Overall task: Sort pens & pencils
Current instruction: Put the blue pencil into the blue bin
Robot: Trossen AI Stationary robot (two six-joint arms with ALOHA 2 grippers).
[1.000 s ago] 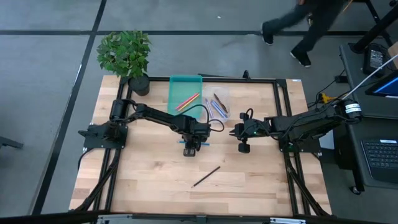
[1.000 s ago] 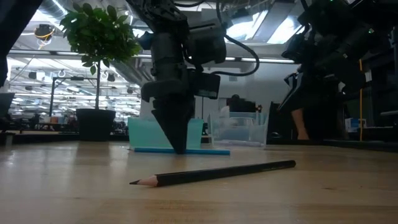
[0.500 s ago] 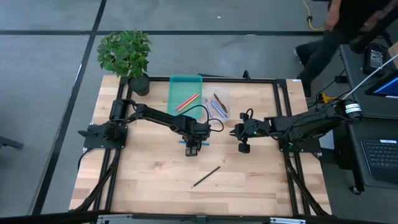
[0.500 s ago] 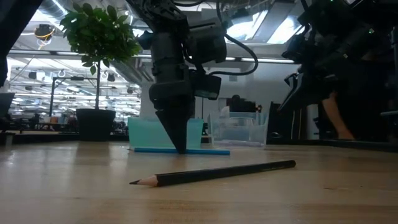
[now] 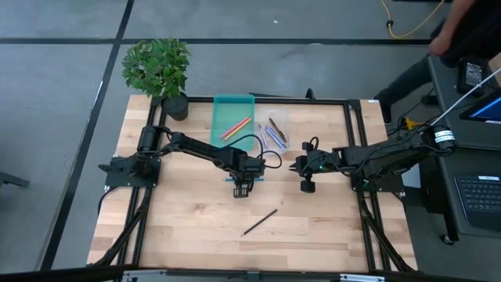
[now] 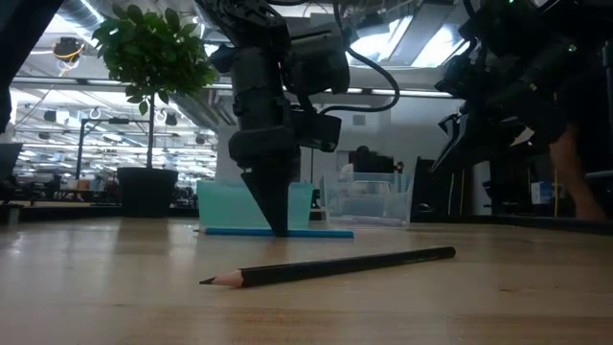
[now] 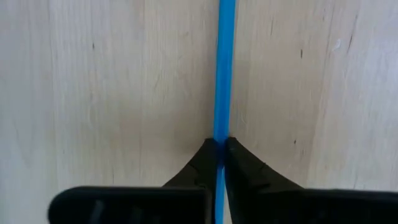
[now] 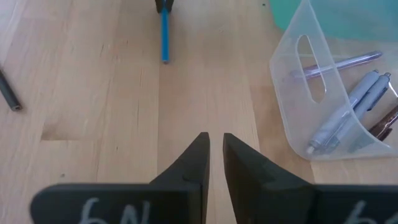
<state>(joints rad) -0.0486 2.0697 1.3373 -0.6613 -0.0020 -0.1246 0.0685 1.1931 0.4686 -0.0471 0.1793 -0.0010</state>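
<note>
Pointing straight down, left gripper (tips together) pinches blue pencil.

The high view looks straight down and shows you the whole table and both arms. The low view sits at table-top height, facing level across the wood toward the room behind. The left wrist view looks closely down onto the blue stick. The right wrist view looks forward along the surface from farther off; it shares that same blue stick and the clear tray.
</note>
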